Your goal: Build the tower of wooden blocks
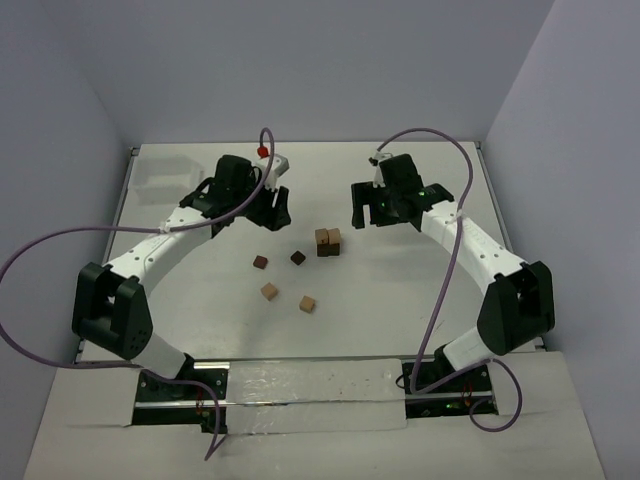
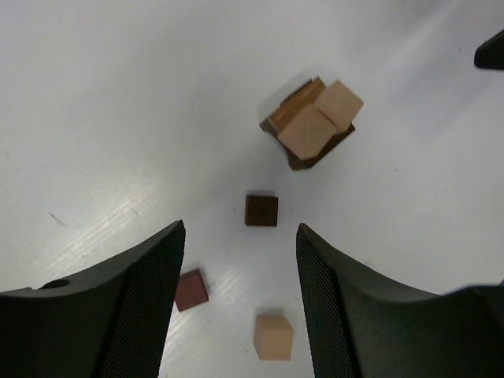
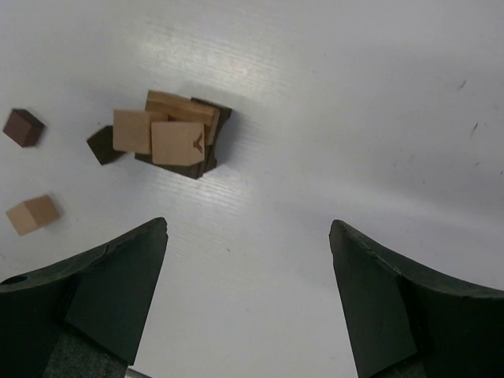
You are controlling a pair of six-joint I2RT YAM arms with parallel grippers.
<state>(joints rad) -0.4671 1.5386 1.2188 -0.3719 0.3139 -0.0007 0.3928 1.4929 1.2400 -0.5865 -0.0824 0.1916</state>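
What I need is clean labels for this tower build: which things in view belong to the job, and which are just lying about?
Job in hand: tower; two loose dark brown blocks; two loose tan blocks; left gripper, open; right gripper, open.

Lying about: purple cables; pale strip between the arm bases.

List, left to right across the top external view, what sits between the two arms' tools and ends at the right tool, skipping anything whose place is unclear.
Red-brown block → dark brown block → tower → right tool.
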